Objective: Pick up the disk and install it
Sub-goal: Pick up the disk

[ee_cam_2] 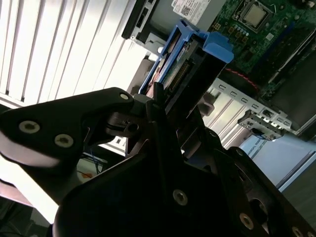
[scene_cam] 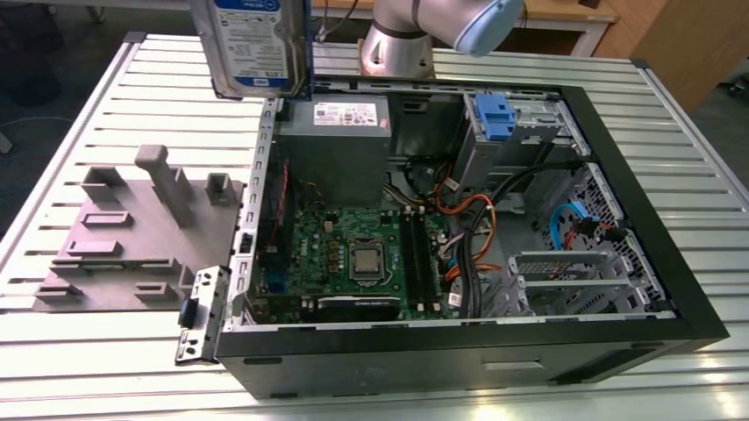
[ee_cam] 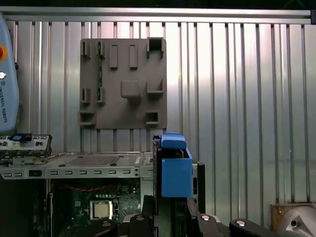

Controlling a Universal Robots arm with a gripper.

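The disk [scene_cam: 252, 44], a silver drive with a white-and-blue label, hangs upright in the air above the far left corner of the open computer case [scene_cam: 655, 289] in the exterior view. Both wrist views show it edge-on with its blue plastic rail [ee_cam: 174, 173], and its connector end [ee_cam_2: 180, 69] faces away from the black gripper. My gripper [ee_cam_2: 168, 106] is shut on the disk, one black finger on each flat side [ee_cam: 170, 217]. Below the disk lie the case's edge and the slatted table.
Inside the case are a grey power-supply box [scene_cam: 339, 132], the motherboard [scene_cam: 351, 254], cables, and a metal drive bay with a blue latch [scene_cam: 497, 118] at the far right. A grey fixture plate [scene_cam: 129, 237] with upright pegs lies at the exterior view's left. The arm's base [scene_cam: 398, 44] stands behind the case.
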